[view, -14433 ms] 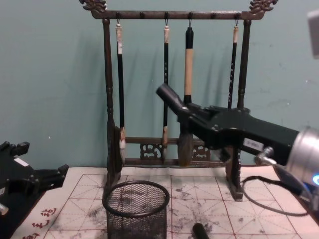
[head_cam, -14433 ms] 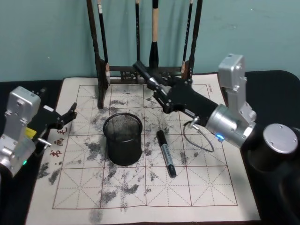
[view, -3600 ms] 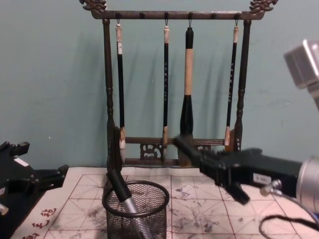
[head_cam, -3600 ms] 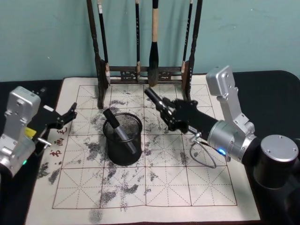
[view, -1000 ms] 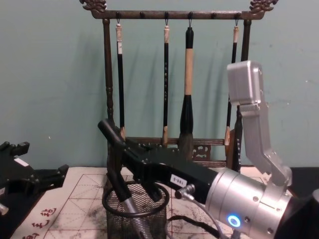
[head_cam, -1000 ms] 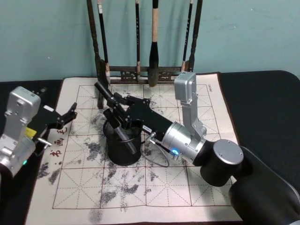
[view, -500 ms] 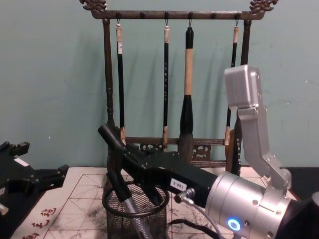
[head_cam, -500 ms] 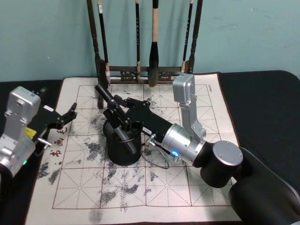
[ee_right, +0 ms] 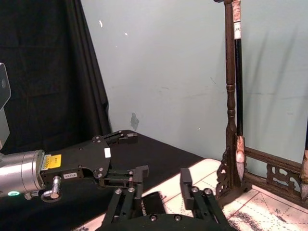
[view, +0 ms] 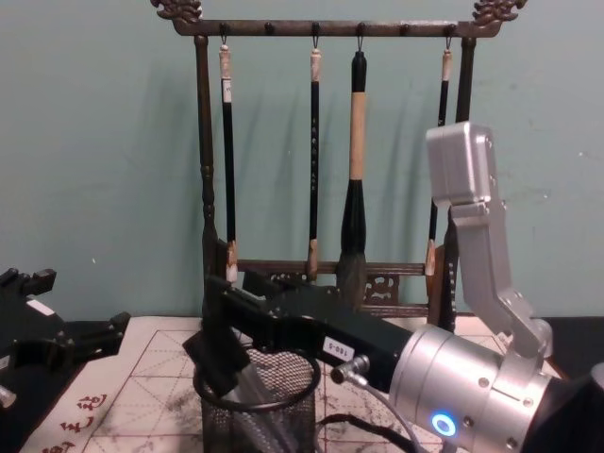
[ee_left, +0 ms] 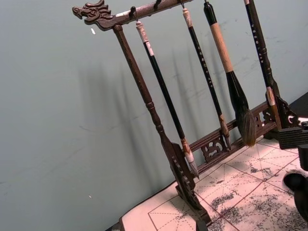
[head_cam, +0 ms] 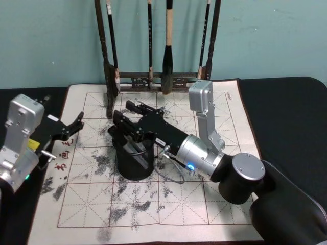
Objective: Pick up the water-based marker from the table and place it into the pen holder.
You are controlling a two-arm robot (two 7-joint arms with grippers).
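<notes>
Right gripper (head_cam: 124, 118): fingers spread, released, over black wire-mesh pen holder (head_cam: 134, 162).
Grey-barrelled marker (view: 253, 392): inside holder.
Left gripper (head_cam: 75, 124): parked, fingers apart.

text: red characters on paper mat (head_cam: 60, 153), unreadable | small labels on arms, illegible

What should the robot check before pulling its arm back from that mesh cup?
1. Marker inside pen holder: ok.
2. Right gripper fingers open, off the marker: ok.
3. Pen holder upright on the mat: ok.
4. Brush rack apart, behind the arm: ok.
5. Left gripper parked at the mat's left edge: ok.
6. Marker resting steady: cannot tell.
</notes>
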